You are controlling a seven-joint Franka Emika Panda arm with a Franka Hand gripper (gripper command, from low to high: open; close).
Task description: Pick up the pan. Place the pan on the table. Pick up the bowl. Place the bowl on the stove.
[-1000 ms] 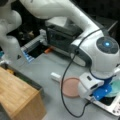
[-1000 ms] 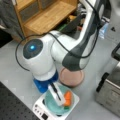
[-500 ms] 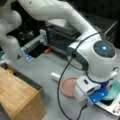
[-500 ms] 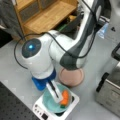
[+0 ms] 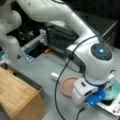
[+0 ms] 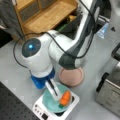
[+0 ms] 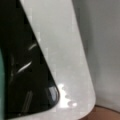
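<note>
1. Nearest the front view's bottom, my tool reaches into the bowl, which sits on the stove beside a carrot; I cannot tell its spread.
2. Any release should be straight and gentle, I judge.
3. Beyond, the pan lies on the worktop.

One pan, one teal bowl, one stove, one carrot-shaped orange item in the bowl. One wooden box, one steel toaster oven. One gripper, one grey table.
</note>
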